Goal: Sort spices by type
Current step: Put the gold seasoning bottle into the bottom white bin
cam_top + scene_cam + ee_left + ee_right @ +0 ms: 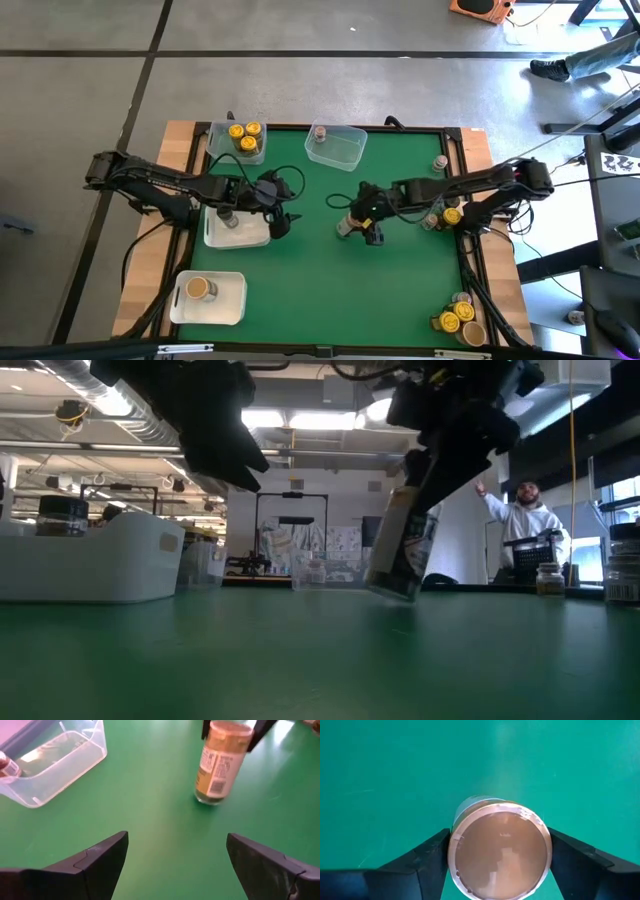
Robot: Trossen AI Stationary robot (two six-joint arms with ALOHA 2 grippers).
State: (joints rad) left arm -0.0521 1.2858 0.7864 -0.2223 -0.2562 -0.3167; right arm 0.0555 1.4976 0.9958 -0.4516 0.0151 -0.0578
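Lower left of the high view: a tan-lidded jar [199,288] standing in a white tray [231,310]. Upper left: yellow-lidded jars [243,134] gathered in a clear tub [222,152]. Left of centre: left gripper [283,219] poised over the green mat [400,290], fingers spread wide, holding nothing. At centre: right gripper [360,229] clamped on a tilted tan-lidded spice jar [346,226], base touching the mat. Far right: more jars [452,215] clustered along the table's edge, others [456,318] in the lower right corner.
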